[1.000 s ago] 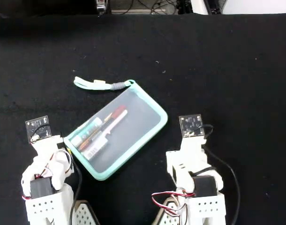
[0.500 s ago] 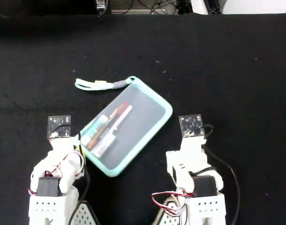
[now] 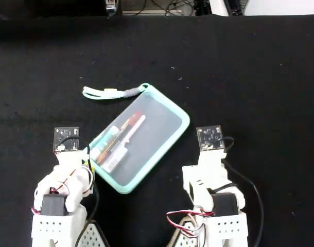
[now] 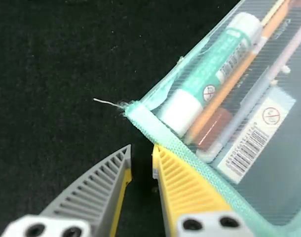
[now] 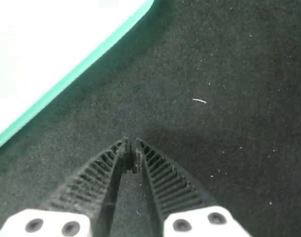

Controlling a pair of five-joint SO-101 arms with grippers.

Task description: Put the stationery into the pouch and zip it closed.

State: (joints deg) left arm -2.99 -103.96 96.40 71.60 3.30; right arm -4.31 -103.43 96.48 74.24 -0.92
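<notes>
The teal-edged clear pouch lies slanted at the table's middle, its wrist strap trailing to the far left. Inside it are a glue stick, pens and a labelled flat item. The zip edge looks closed along its length. My left gripper sits at the pouch's near-left corner, its tips slightly apart with nothing between them; the yellow finger lies against the pouch's edge. My right gripper is shut on nothing over bare cloth, just off the pouch's teal edge.
Both arm bases stand at the near edge, the left arm and the right arm. Black cloth covers the table. Cables and equipment run along the far edge.
The left arm swung right, and the pouch slid and turned slightly to the right and away. In the last half second almost nothing moved. The right arm stayed still.
</notes>
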